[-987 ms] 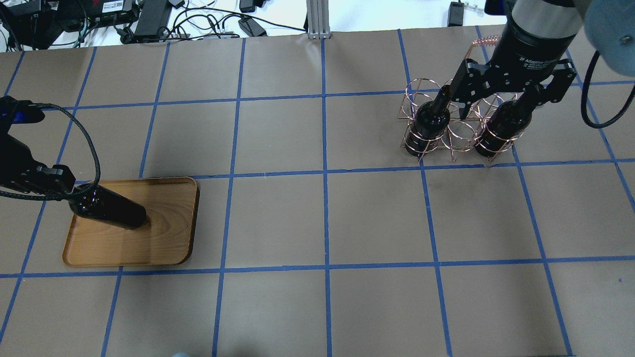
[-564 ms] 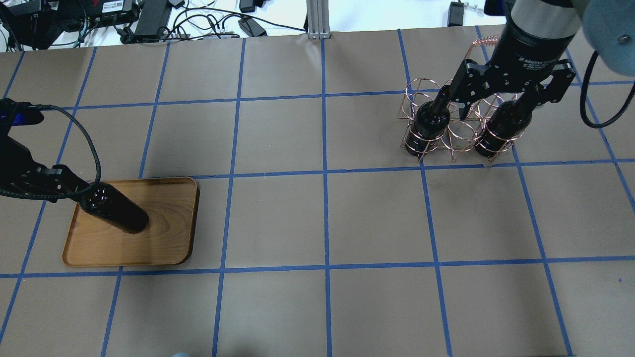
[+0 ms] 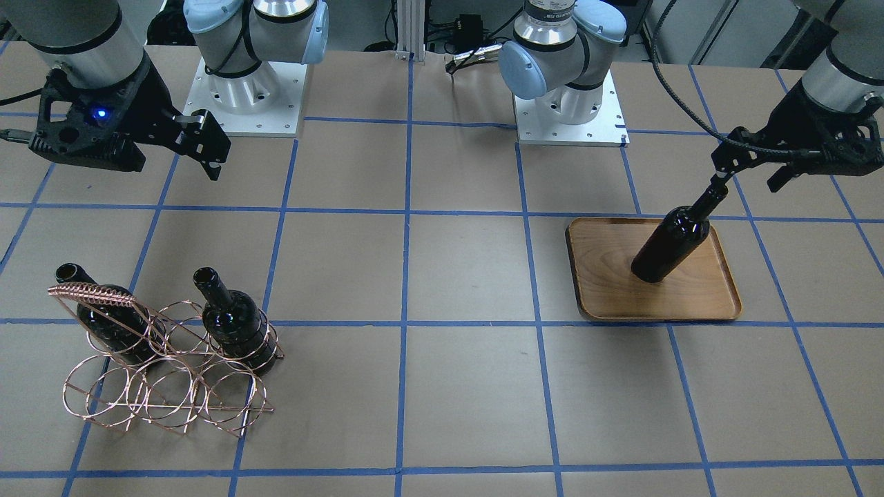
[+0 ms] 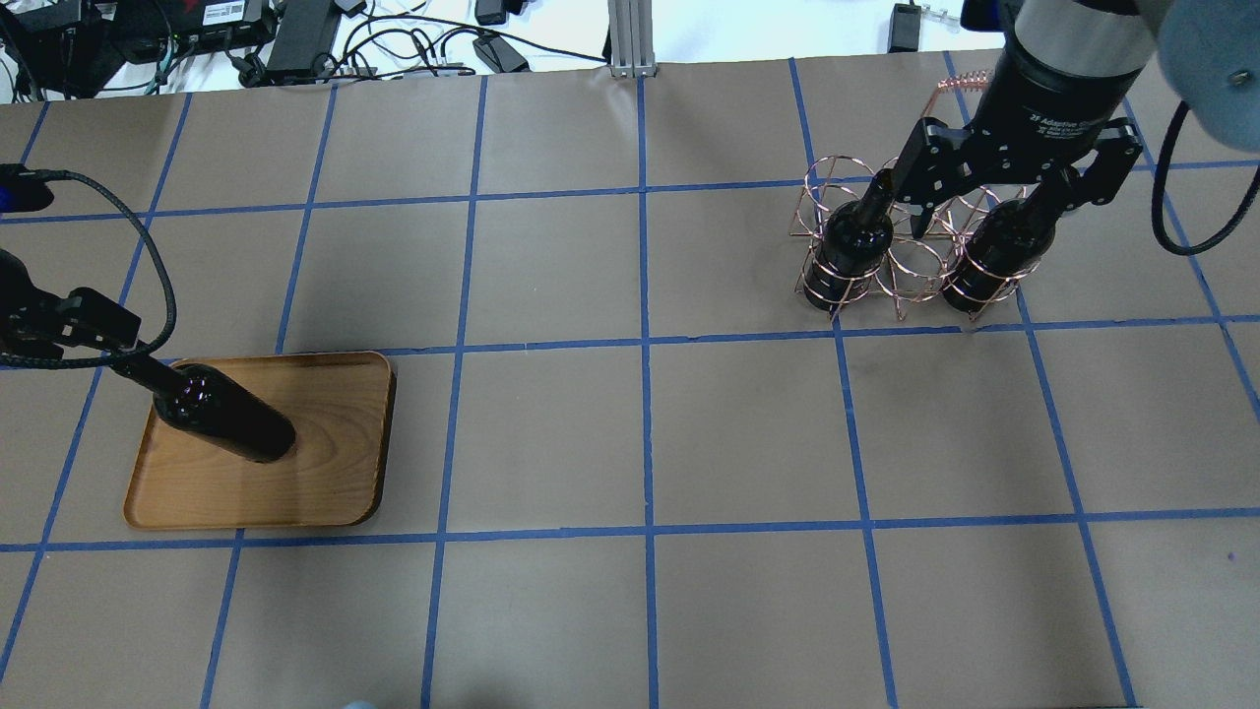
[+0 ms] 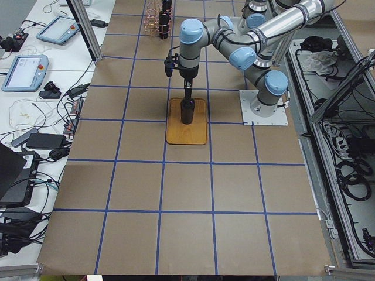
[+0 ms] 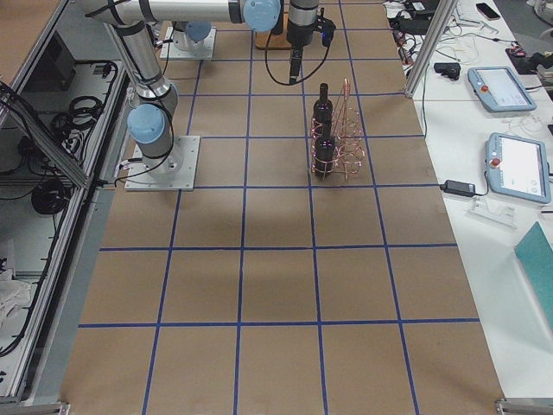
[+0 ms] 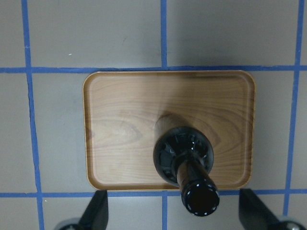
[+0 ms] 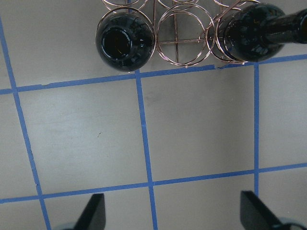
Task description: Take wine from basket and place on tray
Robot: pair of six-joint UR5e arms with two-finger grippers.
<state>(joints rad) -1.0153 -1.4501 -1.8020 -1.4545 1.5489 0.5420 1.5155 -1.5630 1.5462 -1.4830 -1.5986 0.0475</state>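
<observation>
One near-black wine bottle [image 4: 231, 423] stands upright on the wooden tray [image 4: 335, 453], also shown in the front view [image 3: 673, 241]. My left gripper [image 4: 94, 325] is open just above its neck and touches nothing. In the left wrist view the bottle mouth [image 7: 201, 199] sits between the wide-apart fingers [image 7: 98, 211]. Two more bottles [image 4: 854, 246] [image 4: 994, 251] stand in the copper wire basket [image 4: 911, 266]. My right gripper [image 4: 1009, 202] hovers open and empty above bare table near the basket. In the right wrist view its fingers [image 8: 93, 211] are spread and both bottles [image 8: 125, 42] [image 8: 259, 31] sit at the top.
Blue tape lines grid the brown table. The basket's coiled handle [image 3: 93, 295] sticks up beside the bottles. Cables and electronics [image 4: 295, 34] lie beyond the far table edge. Both robot bases [image 3: 570, 103] stand at the table's back.
My left gripper has opened, let go of the bottle's neck and risen above it. The bottle stays standing on the tray. The right arm has hardly moved.
</observation>
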